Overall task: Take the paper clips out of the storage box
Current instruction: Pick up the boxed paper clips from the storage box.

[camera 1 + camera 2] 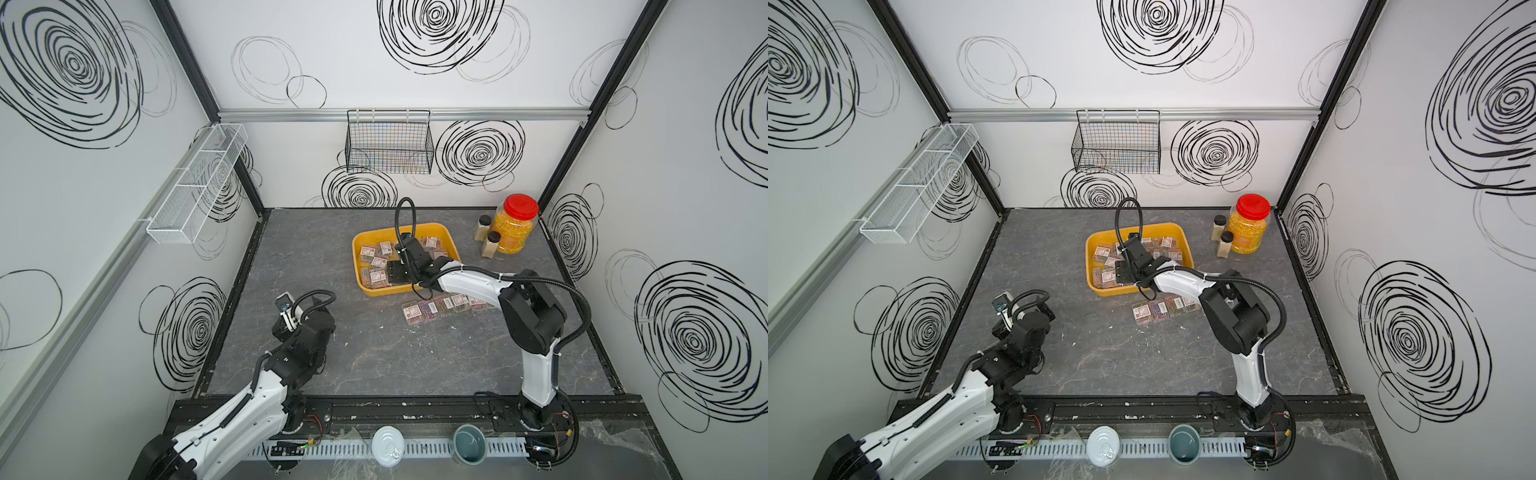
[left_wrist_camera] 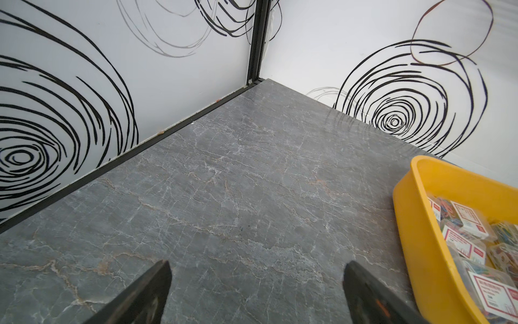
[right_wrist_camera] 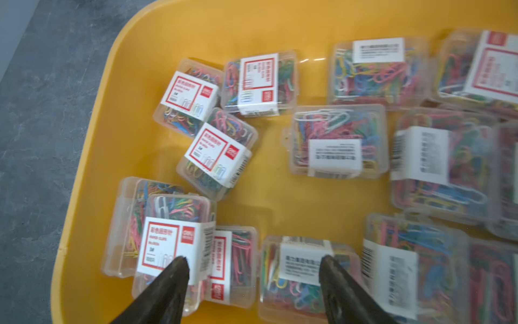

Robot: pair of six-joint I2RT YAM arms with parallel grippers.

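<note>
The right fingers (image 3: pixel 168 286) are spread, with nothing between them, low over the storage box (image 3: pixel 84 196) near one of its corners. I judge that they are held open like this to come down around one more case of the paper clips (image 3: pixel 232 261) — the case just under the gap. This case lies crosswise to the fingers. Its long axis runs across the gap, from one finger towards the other. The other cases in the box lie in all directions, some label up, some leaning on a neighbour.

On the near side of the right fingers, outside the box, a row of cases (image 1: pixel 440 307) lies side by side on the table (image 1: pixel 332 353) — probably the ones already taken out. The left fingers (image 2: pixel 145 291) are also spread wide and empty, over bare table, with the box to one side of them. This arm seems to wait apart, out of the way.
</note>
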